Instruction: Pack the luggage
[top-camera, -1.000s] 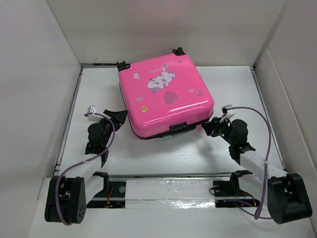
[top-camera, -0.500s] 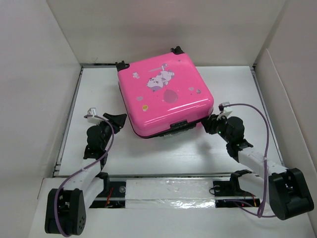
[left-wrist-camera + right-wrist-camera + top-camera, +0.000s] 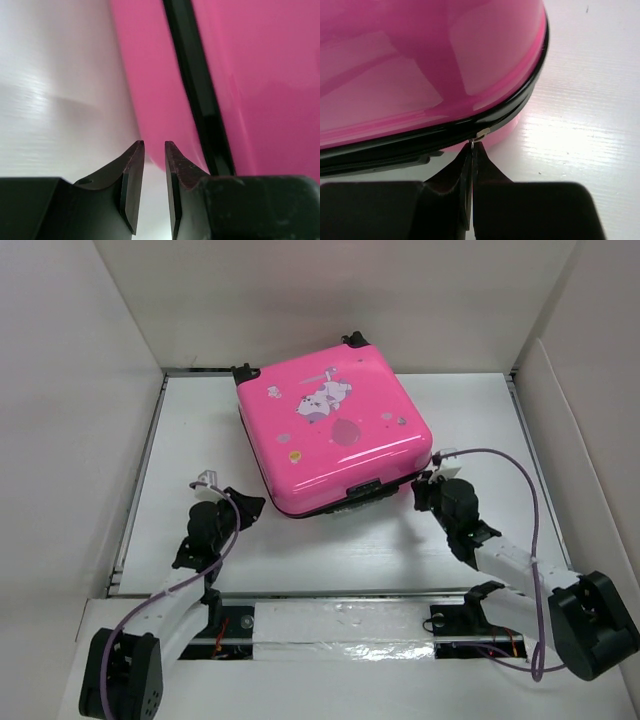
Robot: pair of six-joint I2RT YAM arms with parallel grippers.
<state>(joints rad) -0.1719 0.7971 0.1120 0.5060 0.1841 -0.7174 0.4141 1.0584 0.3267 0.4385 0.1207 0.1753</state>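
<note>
The right end effector (image 3: pixel 471 151) is clamped on the zip pull (image 3: pixel 481 135) at the luggage (image 3: pixel 335 435) seam just ahead. Best to drag steadily along that seam. The left end effector (image 3: pixel 154 152), slightly parted and empty beside the shell, could brace it.

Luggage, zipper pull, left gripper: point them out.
luggage (image 3: pixel 335 435), top external view, middle of the pink lid.
zipper pull (image 3: pixel 480 134), right wrist view, metal tab at the black seam.
left gripper (image 3: pixel 154 146), left wrist view, between its fingertips.
</note>
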